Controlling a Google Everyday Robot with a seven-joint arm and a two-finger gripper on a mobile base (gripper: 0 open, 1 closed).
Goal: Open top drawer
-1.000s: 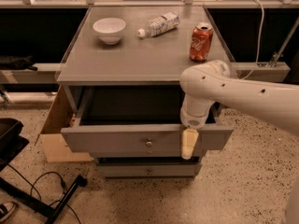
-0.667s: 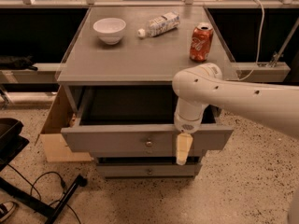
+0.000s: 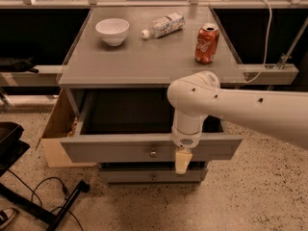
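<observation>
no readable text. red can (image 3: 207, 43) has white script, can't be made out; bottle (image 3: 163, 24) label illegible. gripper (image 3: 183, 162) hangs in front of the top drawer (image 3: 120, 150) panel, right of its knob (image 3: 153, 153).
</observation>
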